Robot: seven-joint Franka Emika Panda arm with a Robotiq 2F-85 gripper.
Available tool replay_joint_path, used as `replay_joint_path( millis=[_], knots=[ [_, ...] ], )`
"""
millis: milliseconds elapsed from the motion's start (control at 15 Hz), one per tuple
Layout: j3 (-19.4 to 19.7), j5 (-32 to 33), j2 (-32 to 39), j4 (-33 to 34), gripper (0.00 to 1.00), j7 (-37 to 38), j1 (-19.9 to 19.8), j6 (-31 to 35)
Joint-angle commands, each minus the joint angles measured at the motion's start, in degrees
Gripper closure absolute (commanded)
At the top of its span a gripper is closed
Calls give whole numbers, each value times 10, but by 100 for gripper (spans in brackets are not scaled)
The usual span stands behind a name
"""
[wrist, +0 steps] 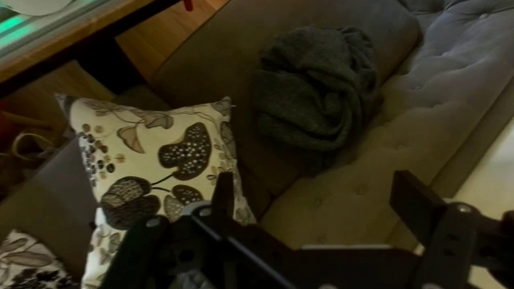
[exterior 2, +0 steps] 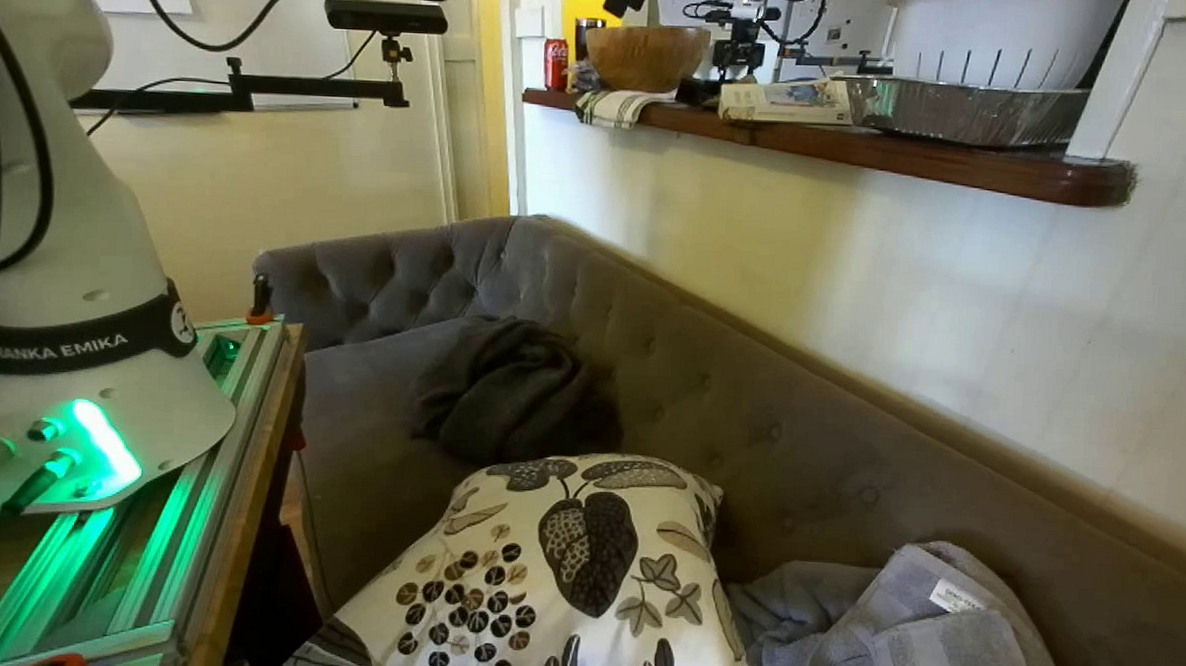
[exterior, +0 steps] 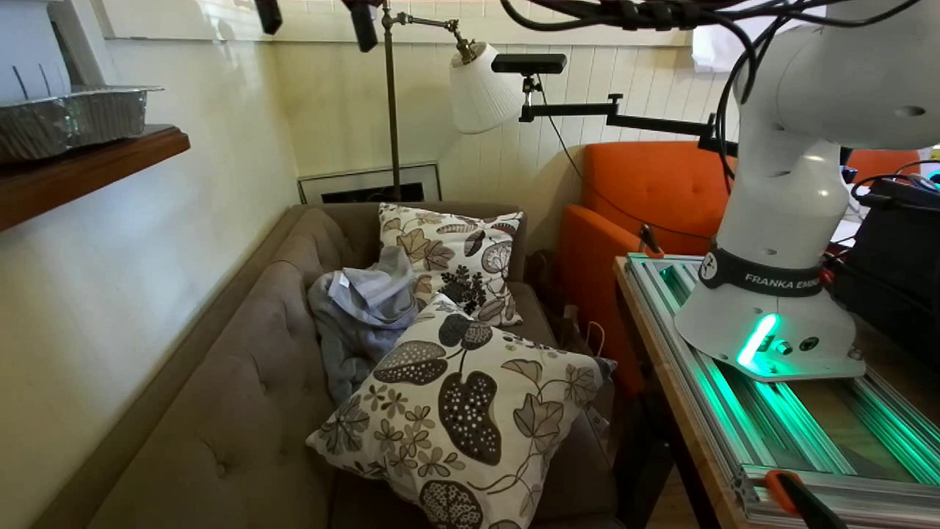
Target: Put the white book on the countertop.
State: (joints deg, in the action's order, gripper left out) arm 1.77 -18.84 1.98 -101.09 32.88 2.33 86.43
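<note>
The white book (exterior 2: 785, 101) lies flat on the countertop (exterior 2: 921, 159), the brown wooden ledge along the pale wall. It has a white cover with blue-grey markings and a cream edge. It does not show in the wrist view. The ledge's near end (exterior: 110, 165) also shows at the left of an exterior view, where the book is not visible. My gripper (wrist: 315, 180) is open, with a wide gap and nothing between its fingers. It is over the sofa, apart from the book. Its black fingertips (exterior: 316, 29) hang at the top edge of an exterior view.
A foil tray (exterior 2: 968, 114) with a white bin (exterior 2: 1006, 36) sits beside the book on the ledge. A wooden bowl (exterior 2: 647, 57), red can (exterior 2: 556, 64) and cloth (exterior 2: 618, 109) are further along. Leaf-patterned cushions (exterior: 470, 411), a grey towel (exterior: 371, 301) and dark blanket (wrist: 317, 84) lie below.
</note>
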Motion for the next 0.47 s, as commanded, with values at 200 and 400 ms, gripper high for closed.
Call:
replay_joint_path(
  millis=[200,400],
  knots=[
    [0,54,-51,-17,0,29,-25,-26],
    [-1,55,-55,-24,0,33,-25,-26]
  ],
)
